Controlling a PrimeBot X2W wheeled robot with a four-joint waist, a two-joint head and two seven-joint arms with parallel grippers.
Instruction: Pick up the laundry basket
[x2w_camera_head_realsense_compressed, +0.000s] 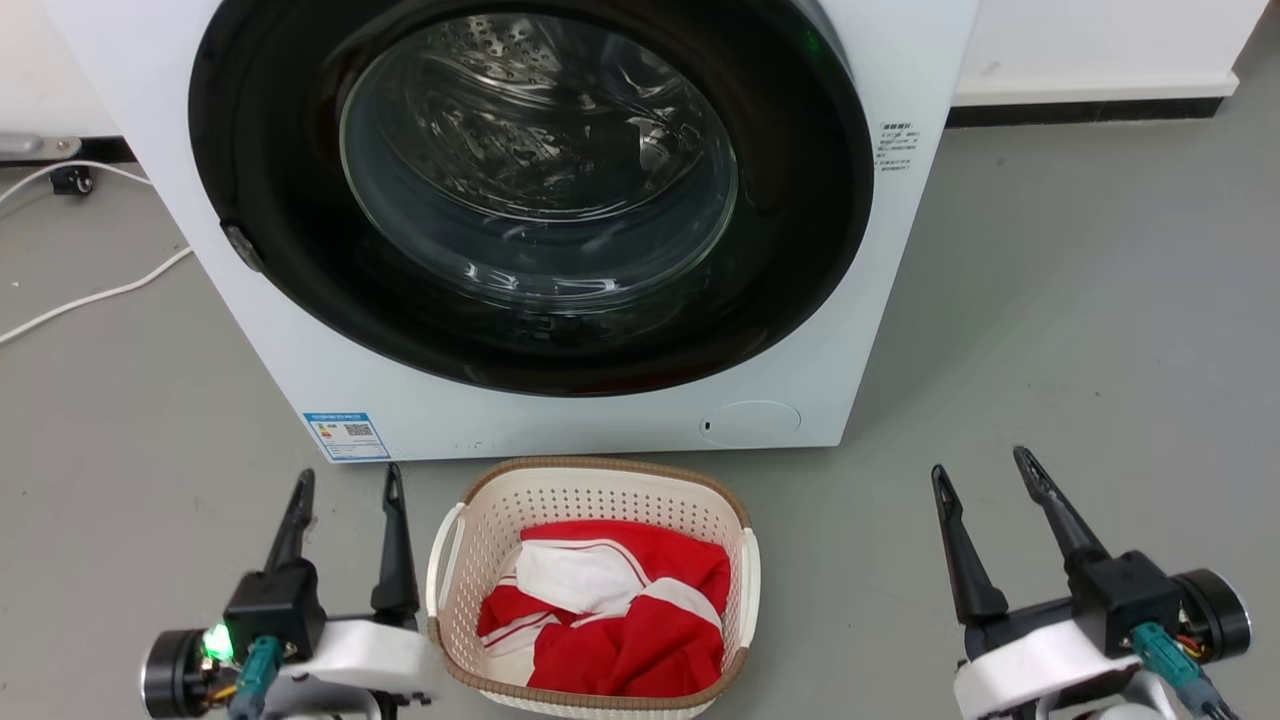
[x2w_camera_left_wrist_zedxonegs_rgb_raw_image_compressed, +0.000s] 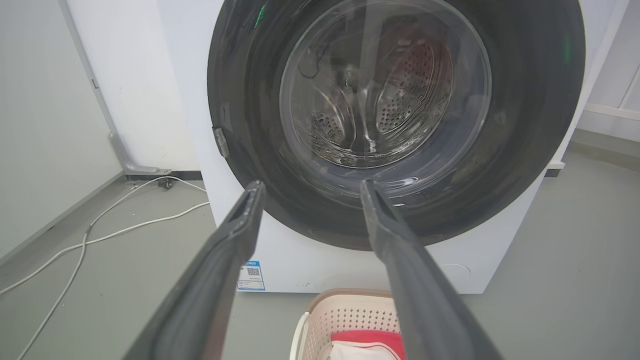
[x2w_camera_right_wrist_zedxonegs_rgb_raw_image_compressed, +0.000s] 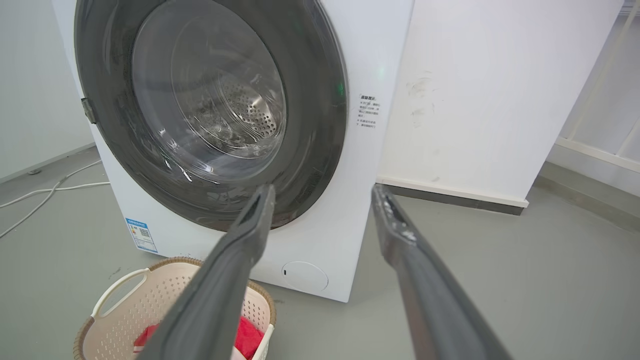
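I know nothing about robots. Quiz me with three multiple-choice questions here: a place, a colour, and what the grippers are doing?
1. Where is the laundry basket relative to the washing machine? A. On top. B. On the floor before it. C. Inside the drum.
2. What colours is the garment in it? A. Blue, yellow. B. Red, white. C. Black.
3. How are the left gripper and right gripper? A. Both open, empty. B. Both shut on handles. C. One holding cloth.
Answers: B, it stands on grey floor at the machine's front; B, red fabric with white stripes; A, fingers spread, nothing between them.
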